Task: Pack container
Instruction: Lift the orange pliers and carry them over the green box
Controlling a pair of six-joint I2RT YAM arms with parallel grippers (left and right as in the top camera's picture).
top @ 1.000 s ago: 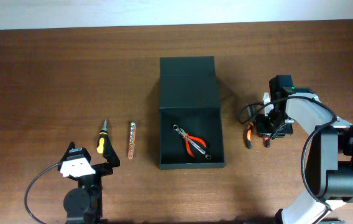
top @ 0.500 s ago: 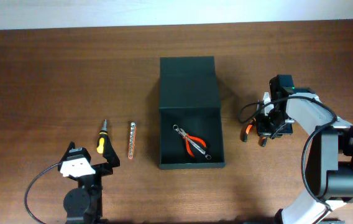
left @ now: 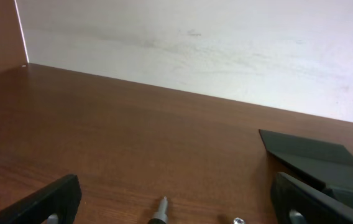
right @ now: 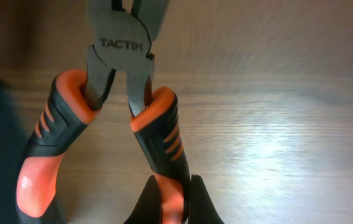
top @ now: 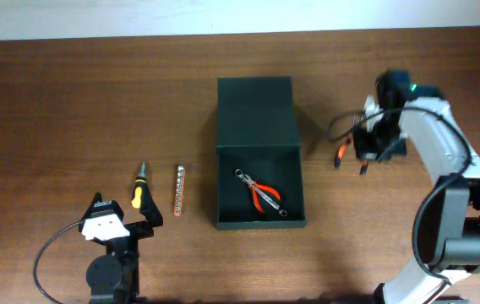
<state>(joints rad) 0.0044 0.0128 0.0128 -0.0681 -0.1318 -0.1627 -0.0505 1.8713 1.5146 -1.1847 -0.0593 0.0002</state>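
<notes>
Since container point(top: 233, 203) sits open mid-worktop point(top: 71, 101), lid flap folded back, red pliers point(top: 261, 194) lying inside, best drop zone is bare floor beside them. Right gripper point(right: 171, 196) to container's right, jaws clamped on one handle of orange-black pliers point(right: 117, 43), tool seemingly lifted. Carry over side wall, lower inside before release, keep free handle off rim. Left gripper point(top: 126, 213) idle, jaws apart, near screwdriver point(top: 139, 190) and bit strip point(top: 179, 190).
</notes>
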